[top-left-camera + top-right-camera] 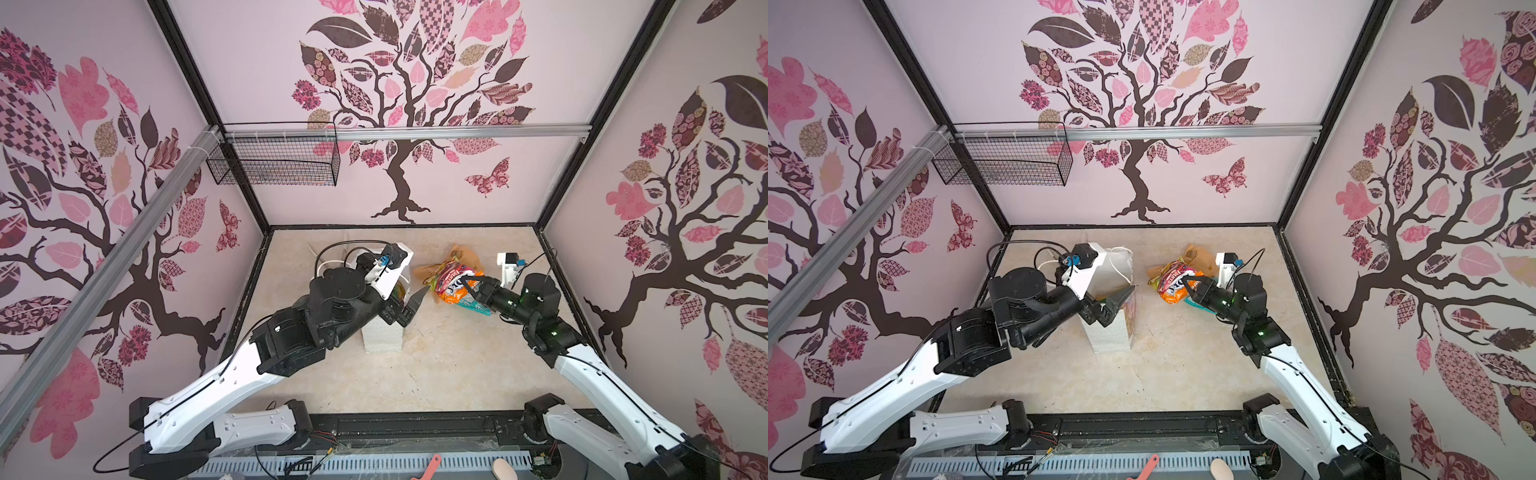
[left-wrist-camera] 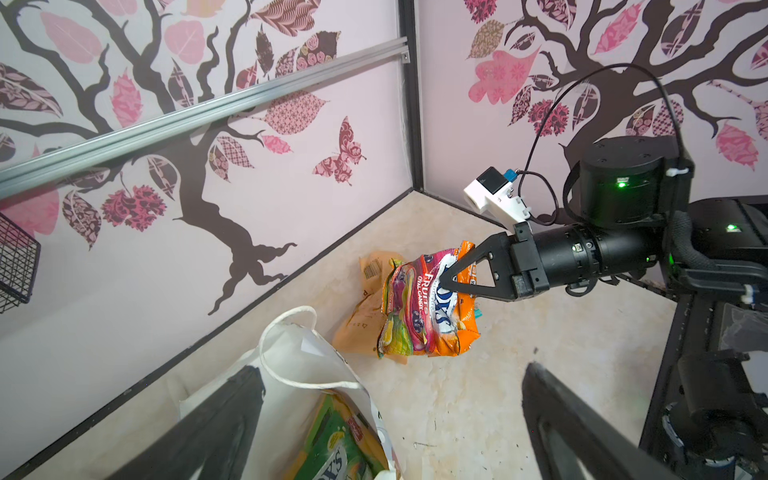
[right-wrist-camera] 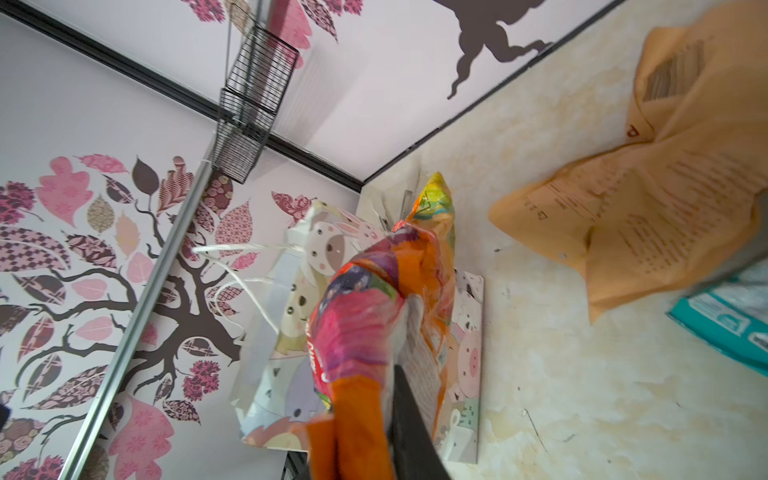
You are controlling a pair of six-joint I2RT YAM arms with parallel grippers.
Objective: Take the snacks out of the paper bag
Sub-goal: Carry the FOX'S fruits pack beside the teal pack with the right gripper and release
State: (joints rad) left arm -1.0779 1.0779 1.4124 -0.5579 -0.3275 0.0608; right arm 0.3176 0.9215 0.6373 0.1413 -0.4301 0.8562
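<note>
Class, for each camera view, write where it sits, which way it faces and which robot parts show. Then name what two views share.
Top views: high above the arm bases, looking down toward the back wall; both arms, the open left gripper and the right gripper show.
Left wrist: above the paper bag, facing the right gripper shut on the orange-red FOX'S bag; own fingers show.
Right wrist: behind that held bag, facing the paper bag; one own finger shows.
Shared: both wrist views show both bags.

White arm links [image 1: 199, 386], blk joints [image 1: 336, 291], blk cables [image 2: 623, 65], green LEDs [image 2: 621, 184]
</note>
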